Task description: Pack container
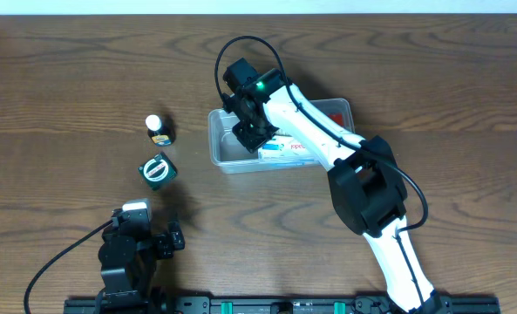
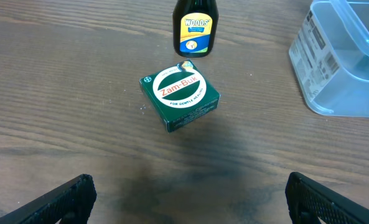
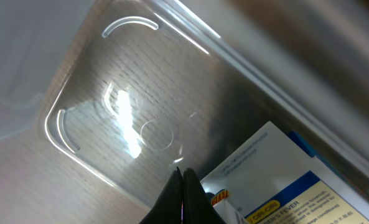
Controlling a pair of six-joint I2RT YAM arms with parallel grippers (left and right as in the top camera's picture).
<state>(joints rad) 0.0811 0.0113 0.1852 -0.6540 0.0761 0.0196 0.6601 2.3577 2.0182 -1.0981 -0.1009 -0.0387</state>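
Bottle just behind small box, both left of the container, a carton inside it

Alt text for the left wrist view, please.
A green Zam-Buk box lies on the wooden table, a dark Woods bottle just behind it. The clear container shows at right; the left tool hangs open below.
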